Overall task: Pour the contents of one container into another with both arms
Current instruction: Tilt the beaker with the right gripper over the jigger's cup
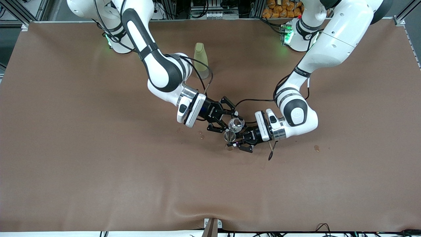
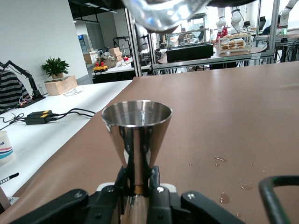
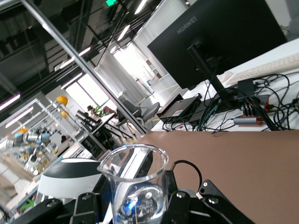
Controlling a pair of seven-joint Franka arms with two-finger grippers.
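Pouring looks about to begin over mid-table — right gripper [image 1: 234,119] clamps a clear glass beaker [image 1: 236,124] just above the steel jigger [image 1: 229,136] gripped upright by the left gripper [image 1: 237,143] — next, probably tip the beaker further.

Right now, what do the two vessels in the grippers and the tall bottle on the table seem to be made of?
Jigger: polished steel, mirror reflections on its cone.
Beaker: clear glass or hard plastic, see-through with printed marks; cannot tell which.
Bottle: translucent yellow-green, probably plastic.
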